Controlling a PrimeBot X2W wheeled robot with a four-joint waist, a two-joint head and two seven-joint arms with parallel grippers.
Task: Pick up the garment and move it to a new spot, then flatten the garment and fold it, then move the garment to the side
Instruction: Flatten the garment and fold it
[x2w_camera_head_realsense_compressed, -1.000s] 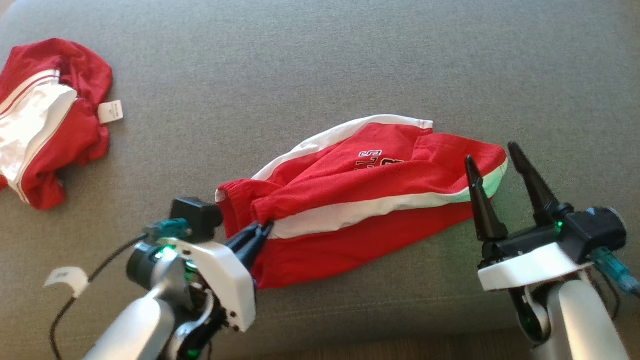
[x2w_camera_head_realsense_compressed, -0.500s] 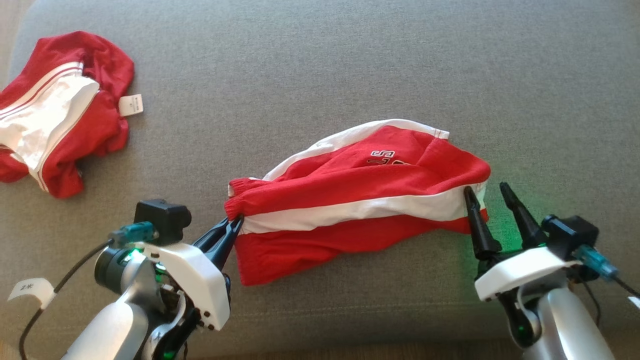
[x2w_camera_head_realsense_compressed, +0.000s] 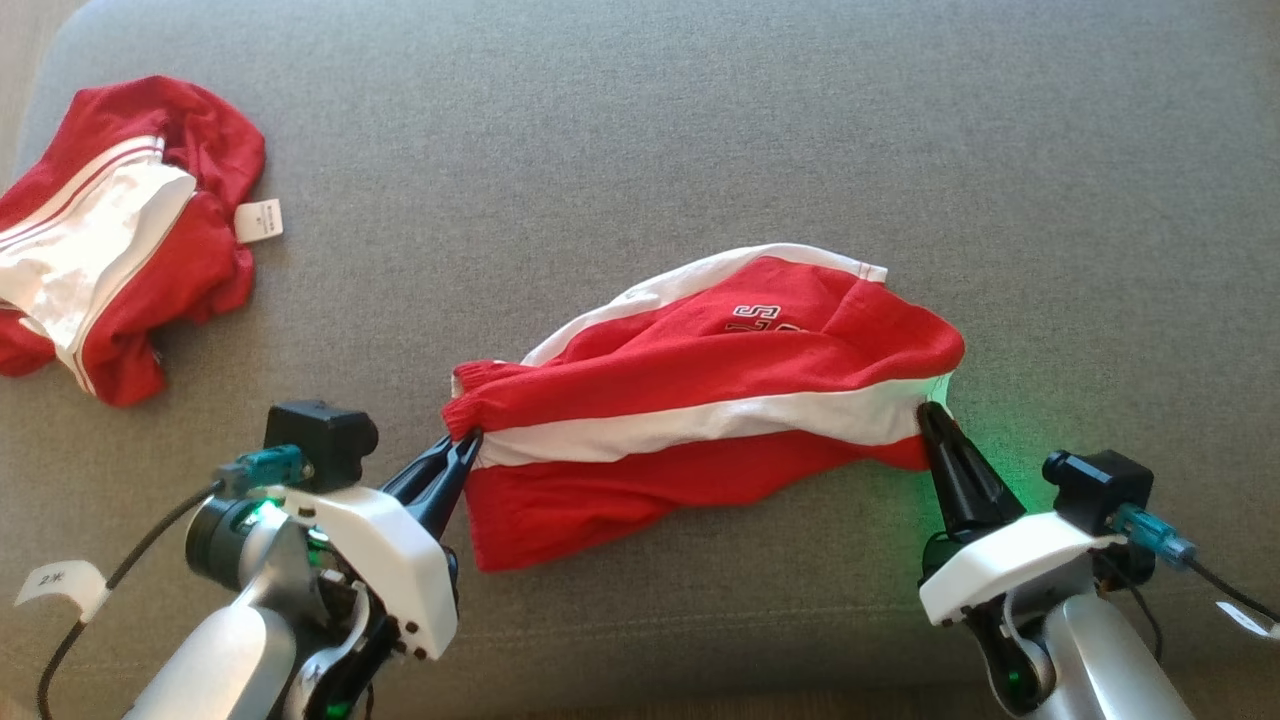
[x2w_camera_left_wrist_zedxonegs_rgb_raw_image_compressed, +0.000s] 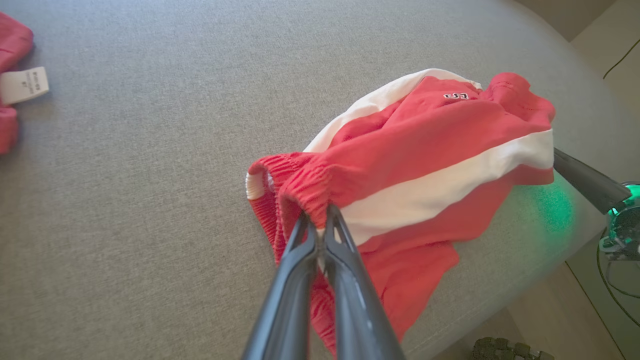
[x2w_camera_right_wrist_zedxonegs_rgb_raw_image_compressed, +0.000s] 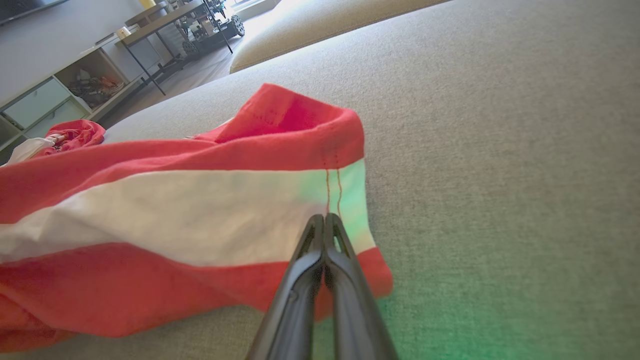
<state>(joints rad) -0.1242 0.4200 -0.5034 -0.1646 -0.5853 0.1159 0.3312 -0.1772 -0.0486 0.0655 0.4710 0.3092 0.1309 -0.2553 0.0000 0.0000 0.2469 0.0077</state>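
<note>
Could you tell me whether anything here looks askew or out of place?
The red shorts lie bunched and folded over themselves rather than flat, pinched at the waistband by the left gripper and touched at the hem by the right gripper. A second red garment lies crumpled at the far left.

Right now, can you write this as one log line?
left tool: shut on red shorts waistband | right tool: shut, touching hem | surface: grey cushion

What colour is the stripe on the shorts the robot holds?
White stripe across the shorts; clearest in right wrist view.
</note>
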